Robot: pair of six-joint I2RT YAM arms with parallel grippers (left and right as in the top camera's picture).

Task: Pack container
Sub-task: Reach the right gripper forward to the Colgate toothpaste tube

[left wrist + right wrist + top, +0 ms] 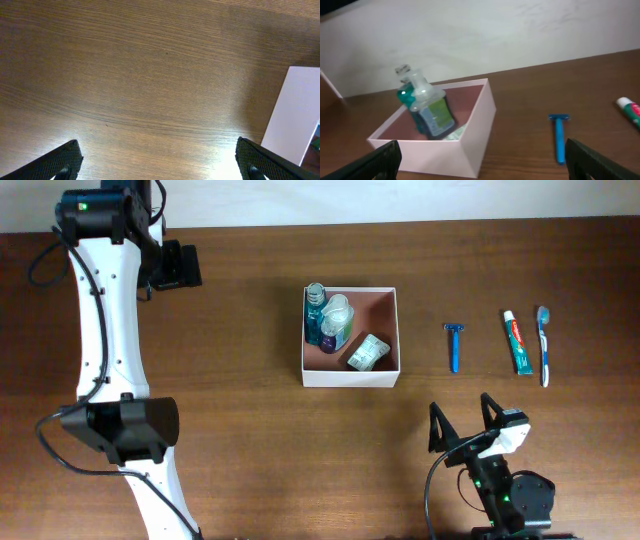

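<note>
Container (350,378): square, shallow, thin white walls, reddish-brown floor; sits mid-table on dark wood-grain table (250,440). Contents, left side: teal bottle (316,308) and clear-capped bottle (336,322) with green label, touching; small pale wrapped packet lying flat nearer the right wall. Right of the box, laid apart in a row: blue razor (454,346), toothpaste tube (517,342), toothbrush (544,345). My left gripper (160,162): jaws spread wide, empty, over bare wood left of the box. My right gripper (463,420): likewise spread, empty.
</note>
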